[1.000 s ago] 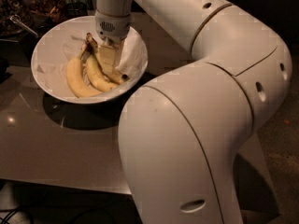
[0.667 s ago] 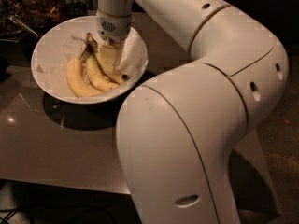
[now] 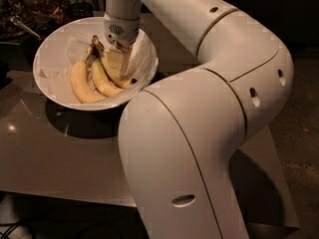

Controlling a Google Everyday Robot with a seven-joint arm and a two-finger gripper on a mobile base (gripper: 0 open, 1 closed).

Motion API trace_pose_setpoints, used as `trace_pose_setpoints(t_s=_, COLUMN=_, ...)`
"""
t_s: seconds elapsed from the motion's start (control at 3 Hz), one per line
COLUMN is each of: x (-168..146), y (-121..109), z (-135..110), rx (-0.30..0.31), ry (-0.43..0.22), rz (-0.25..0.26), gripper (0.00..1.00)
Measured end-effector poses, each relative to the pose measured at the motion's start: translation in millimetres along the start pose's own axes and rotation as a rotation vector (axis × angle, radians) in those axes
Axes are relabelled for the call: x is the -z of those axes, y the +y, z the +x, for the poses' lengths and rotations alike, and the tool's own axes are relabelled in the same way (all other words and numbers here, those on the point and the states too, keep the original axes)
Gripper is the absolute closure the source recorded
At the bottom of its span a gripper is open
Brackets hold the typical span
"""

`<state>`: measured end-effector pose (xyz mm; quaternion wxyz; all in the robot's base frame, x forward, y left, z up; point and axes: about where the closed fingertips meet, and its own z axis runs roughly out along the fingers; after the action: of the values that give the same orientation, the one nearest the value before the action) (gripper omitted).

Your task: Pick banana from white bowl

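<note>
Gripper point(image 3: 117, 66) low inside one white bowl point(image 3: 48, 59); three bananas.

The robot's big white arm point(image 3: 209, 108), cased in smooth, softly gleaming plastic shells, filled the right of the frame. Its pale, matt-looking gripper point(image 3: 118, 68) sat inside the wide round white bowl point(image 3: 50, 44) at upper left. The bowl looked smooth and was lined with creased white paper point(image 3: 144, 59). The slim yellow banana point(image 3: 102, 78) showed dull, brown-flecked skin. The flat grey table point(image 3: 55, 158) shone glossy.
</note>
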<state>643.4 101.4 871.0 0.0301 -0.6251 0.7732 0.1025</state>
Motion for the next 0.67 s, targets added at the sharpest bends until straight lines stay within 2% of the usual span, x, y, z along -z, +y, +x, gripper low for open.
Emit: trace_pose_setpoints(t_s=0.67, x=-0.7, y=-4.9, z=0.9, rx=0.003, ry=-0.015, rz=-0.018, gripper=0.64)
